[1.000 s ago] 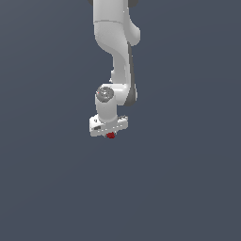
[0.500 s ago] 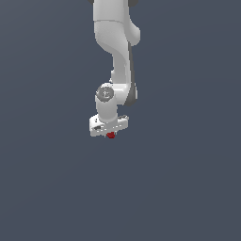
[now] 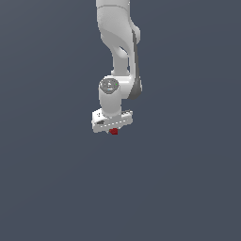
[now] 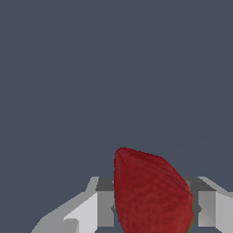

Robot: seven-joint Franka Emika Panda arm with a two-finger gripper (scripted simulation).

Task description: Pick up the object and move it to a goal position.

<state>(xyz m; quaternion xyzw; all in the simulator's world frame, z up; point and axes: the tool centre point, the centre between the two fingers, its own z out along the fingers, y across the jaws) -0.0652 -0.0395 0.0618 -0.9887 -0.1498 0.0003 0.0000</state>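
Observation:
The object is a small dark-red strawberry-shaped lump (image 3: 113,131). In the exterior view it peeks out just below the white hand of my arm. My gripper (image 3: 113,129) is shut on it, with the fingers mostly hidden behind the hand. In the wrist view the strawberry (image 4: 150,191) fills the space between the two grey-white fingers (image 4: 98,207), its pointed tip away from the hand and a sliver of green at its edge. My gripper (image 4: 152,209) clamps it from both sides. No goal marker shows in either view.
The white arm (image 3: 117,42) comes down from the top of the exterior view. Around it is only a plain dark grey-blue background (image 3: 47,188) with no other objects or edges.
The arm, hand and strawberry have moved up and a little to the right in the exterior view. The grip is unchanged.

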